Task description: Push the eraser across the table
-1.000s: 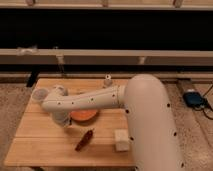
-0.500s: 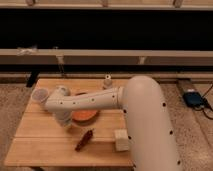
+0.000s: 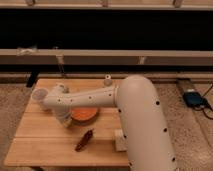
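Note:
The light wooden table (image 3: 40, 145) fills the lower left of the camera view. My white arm reaches across it from the right to the left. My gripper (image 3: 63, 120) hangs low over the tabletop at the arm's left end, just left of the orange bowl (image 3: 84, 114). No black eraser shows; the arm covers the middle of the table and may hide it.
A dark red chili-shaped thing (image 3: 84, 140) lies in front of the bowl. A pale beige block (image 3: 120, 140) sits at the front right, against my arm. A white cup (image 3: 39, 94) stands at the left edge. A small white object (image 3: 107, 80) stands at the back edge.
The arm's left end has dipped a little toward the table's front, beside the bowl. The bowl, the chili-shaped thing and the beige block have not moved.

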Controlling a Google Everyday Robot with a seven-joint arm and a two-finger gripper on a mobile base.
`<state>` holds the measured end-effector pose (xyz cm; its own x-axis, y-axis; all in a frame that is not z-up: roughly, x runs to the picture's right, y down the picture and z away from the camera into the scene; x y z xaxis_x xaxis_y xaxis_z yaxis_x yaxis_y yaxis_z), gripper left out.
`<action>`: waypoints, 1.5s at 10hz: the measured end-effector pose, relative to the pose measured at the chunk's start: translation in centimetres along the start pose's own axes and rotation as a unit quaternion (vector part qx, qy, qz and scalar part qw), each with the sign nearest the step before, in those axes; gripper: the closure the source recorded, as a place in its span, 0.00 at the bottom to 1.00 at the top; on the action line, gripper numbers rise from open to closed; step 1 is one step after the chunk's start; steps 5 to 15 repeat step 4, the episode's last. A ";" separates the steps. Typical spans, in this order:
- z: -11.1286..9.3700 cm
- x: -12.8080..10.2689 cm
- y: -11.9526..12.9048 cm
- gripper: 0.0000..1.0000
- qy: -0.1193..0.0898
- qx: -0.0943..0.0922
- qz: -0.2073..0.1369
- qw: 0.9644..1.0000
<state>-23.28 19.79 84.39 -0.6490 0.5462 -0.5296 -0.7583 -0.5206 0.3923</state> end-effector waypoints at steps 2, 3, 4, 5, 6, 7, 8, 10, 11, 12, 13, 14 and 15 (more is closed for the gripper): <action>-0.2 -0.3 0.8 1.00 -0.005 -0.001 -0.007 1.000; -0.4 -0.6 1.4 1.00 -0.009 -0.002 -0.012 1.000; -0.4 -0.7 1.8 1.00 -0.011 -0.002 -0.015 1.000; -0.4 -0.7 1.8 1.00 -0.011 -0.002 -0.015 1.000; -0.4 -0.7 1.8 1.00 -0.011 -0.002 -0.015 1.000; -0.4 -0.7 1.8 1.00 -0.011 -0.002 -0.015 1.000; -0.4 -0.7 1.8 1.00 -0.011 -0.002 -0.015 1.000; -0.4 -0.7 1.8 1.00 -0.011 -0.002 -0.015 1.000; -0.4 -0.7 1.8 1.00 -0.011 -0.002 -0.015 1.000; -0.4 -0.7 1.8 1.00 -0.011 -0.002 -0.015 1.000; -0.4 -0.7 1.8 1.00 -0.011 -0.002 -0.015 1.000; -0.4 -0.7 1.8 1.00 -0.011 -0.002 -0.015 1.000; -0.4 -0.7 1.8 1.00 -0.011 -0.002 -0.015 1.000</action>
